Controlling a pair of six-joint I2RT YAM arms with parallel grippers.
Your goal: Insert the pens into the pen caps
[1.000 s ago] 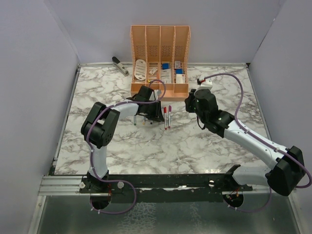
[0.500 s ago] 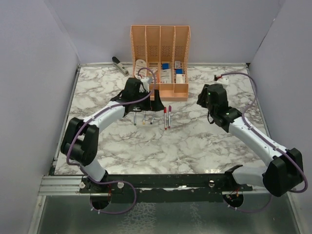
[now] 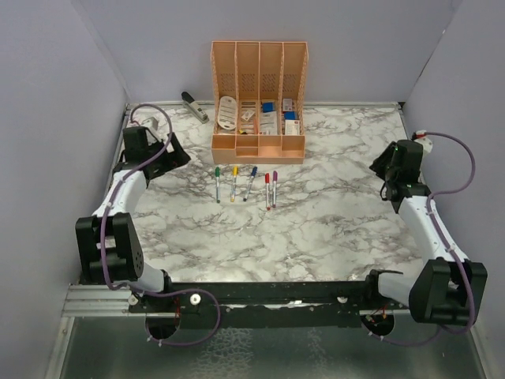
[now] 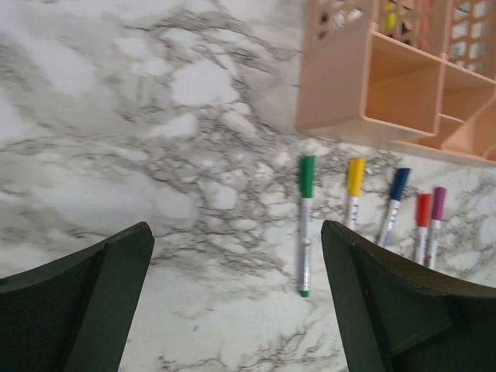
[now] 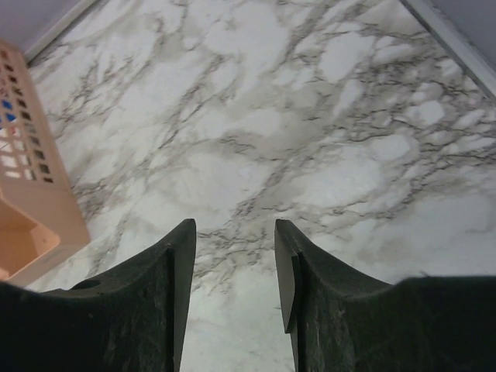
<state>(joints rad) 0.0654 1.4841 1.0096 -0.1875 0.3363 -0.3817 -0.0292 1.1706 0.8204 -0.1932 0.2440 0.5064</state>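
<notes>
Table (image 3: 331, 229): white marble with grey veins, a metal rim round it (my mounts sit along its near edge).
Rack (image 3: 272, 149): orange, four slots, standing at the far middle.
Pens (image 4: 305, 225): five in a row just in front of the rack. From my left they are the green pen (image 3: 218, 183), yellow pen (image 3: 234, 182), blue pen (image 3: 250, 182), red pen (image 3: 267, 190) and purple pen (image 3: 274, 189), the last two close side by side.
Caps (image 4: 307, 175): each on its pen, at the rack end.
Tool (image 3: 194, 106): grey, slanted, at the far left.
</notes>
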